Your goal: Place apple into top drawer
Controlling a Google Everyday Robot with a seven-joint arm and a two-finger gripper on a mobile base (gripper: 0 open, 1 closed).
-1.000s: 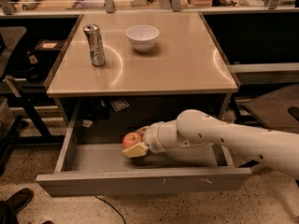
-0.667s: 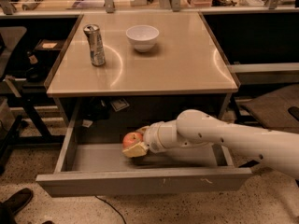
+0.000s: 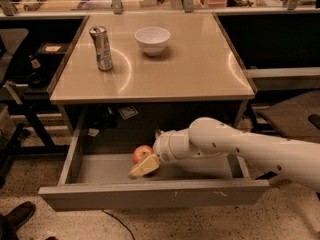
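Wide, shallow grey metal top drawer [image 3: 155, 194]: pulled fully out from under the square beige counter [image 3: 185, 69]. Front panel faces the camera and carries small white scuffs.

Round red-orange apple [image 3: 142, 152]: inside the drawer, left of centre, low over the drawer floor. Cannot tell whether it rests on the floor.

Hand [image 3: 145, 165]: inside the drawer, its tan tip pointing down and to the left, touching the apple on the near lower side. The smooth white arm [image 3: 240, 146] enters from the right and crosses over the drawer's right half. The hand is open and has let the apple go; the contact is partly hidden by the hand itself.

On the counter: dented silver drink can [image 3: 101, 48] upright at rear left; small white round bowl [image 3: 152, 40] upright just right of the can, not touching it.

Dark cavity behind the drawer: a few small pale paper scraps [image 3: 127, 112].
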